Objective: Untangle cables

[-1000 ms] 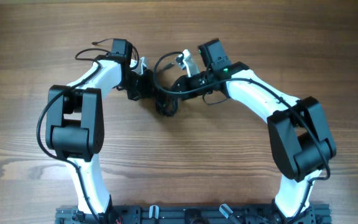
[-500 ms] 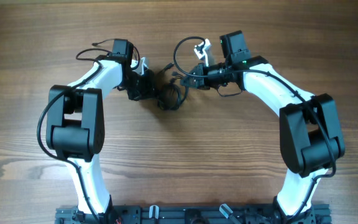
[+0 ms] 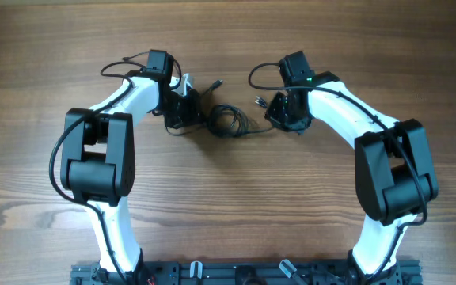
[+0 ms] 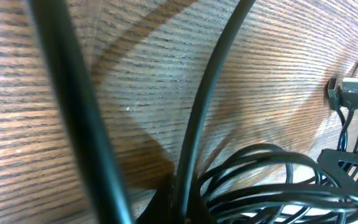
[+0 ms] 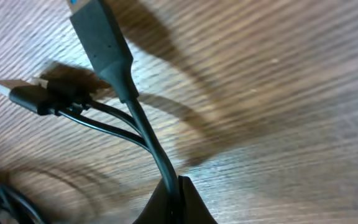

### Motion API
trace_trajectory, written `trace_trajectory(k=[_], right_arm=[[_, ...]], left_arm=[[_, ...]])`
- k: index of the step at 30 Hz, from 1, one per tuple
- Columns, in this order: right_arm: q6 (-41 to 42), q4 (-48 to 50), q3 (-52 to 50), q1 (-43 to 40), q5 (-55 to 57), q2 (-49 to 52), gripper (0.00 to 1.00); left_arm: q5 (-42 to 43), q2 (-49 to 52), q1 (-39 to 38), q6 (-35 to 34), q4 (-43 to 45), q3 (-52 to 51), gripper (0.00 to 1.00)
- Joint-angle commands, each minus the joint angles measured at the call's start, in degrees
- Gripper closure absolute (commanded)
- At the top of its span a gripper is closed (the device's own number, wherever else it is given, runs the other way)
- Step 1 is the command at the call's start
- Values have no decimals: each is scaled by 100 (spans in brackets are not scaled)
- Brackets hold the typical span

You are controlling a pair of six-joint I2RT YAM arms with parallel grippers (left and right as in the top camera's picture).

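The thin black bendy cables [image 3: 228, 120] are seen in a loose bunch on the brown wooden table [image 3: 228, 206], between the two arms. One cord is pinched tight by the left gripper [image 3: 195, 117]. Another cord, with a plug end, is pinched tight by the right gripper [image 3: 275, 112].

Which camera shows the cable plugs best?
The right wrist view: three plugs show large and close. The left wrist view has three small plugs at its right edge; overhead, they are tiny specks beside the coil.
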Motion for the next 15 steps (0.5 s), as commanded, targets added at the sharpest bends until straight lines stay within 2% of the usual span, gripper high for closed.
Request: trace_trajectory(k=[1, 5, 7, 8, 12, 13, 14, 15], right_arm=[[358, -199, -33, -44, 162, 118, 86], [-376, -232, -33, -44, -411, 118, 75], [-1137, -243, -33, -46, -925, 118, 57], [-1537, -299, -31, -46, -1123, 118, 49], [-1746, -564, 17, -85, -1220, -2, 42], [-1880, -586, 55, -83, -1294, -57, 41], [-2096, -601, 114, -83, -1493, -153, 41], [-2216, -592, 151, -83, -1646, -225, 41]], left_arm=[[-533, 87, 55, -9, -42, -166, 96], [-527, 70, 57, -9, -22, -160, 96], [-433, -68, 87, -9, -15, -72, 95], [-393, -210, 114, -11, -17, 4, 92], [-387, -894, 184, -13, -13, 249, 80], [-389, -1064, 184, -11, 2, 280, 73], [-404, -1259, 184, -13, 17, 284, 61], [-407, -1416, 184, -13, 7, 284, 58]])
